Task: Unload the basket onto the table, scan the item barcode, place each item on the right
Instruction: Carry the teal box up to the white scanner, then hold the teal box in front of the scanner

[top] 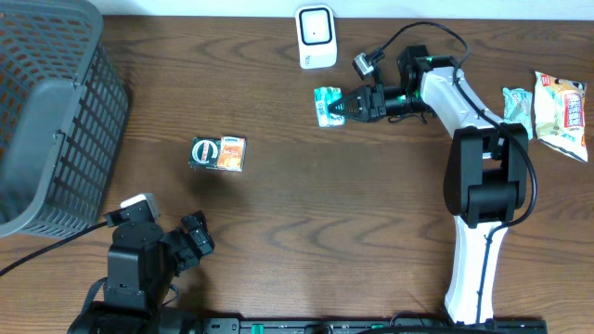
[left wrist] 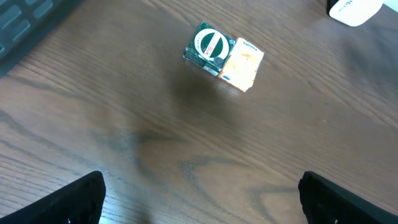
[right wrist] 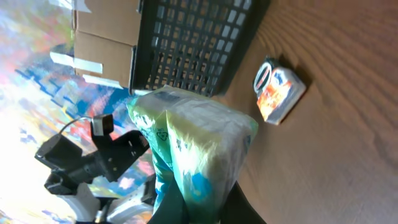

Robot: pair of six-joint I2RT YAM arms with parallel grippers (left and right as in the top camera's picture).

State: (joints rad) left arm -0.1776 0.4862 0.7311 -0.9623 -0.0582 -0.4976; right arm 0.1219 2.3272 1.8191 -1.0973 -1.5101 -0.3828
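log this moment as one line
right gripper shut on green packet | packet near white scanner | left gripper open, empty | small box on table

no text legible anywhere. small box (left wrist: 224, 55): round green-white emblem, lettering on orange half blurred. white scanner (left wrist: 353, 9): grey mark cropped, unreadable. green packet (right wrist: 193, 149): print too blurred.

The dark brown wooden table top (top: 306, 204) carried a wavy, darker grain. The grey plastic lattice basket (top: 46, 121) was one flat grey throughout. The white boxy plastic scanner (top: 316, 37) had a dark-framed pale window on its face. The small green-and-orange cardboard carton (top: 217, 153) bore a white ring on its green half. The pale green crinkled plastic packet (top: 327, 105) had white patches and teal print. The yellow foil snack bag (top: 562, 113) showed white and red.
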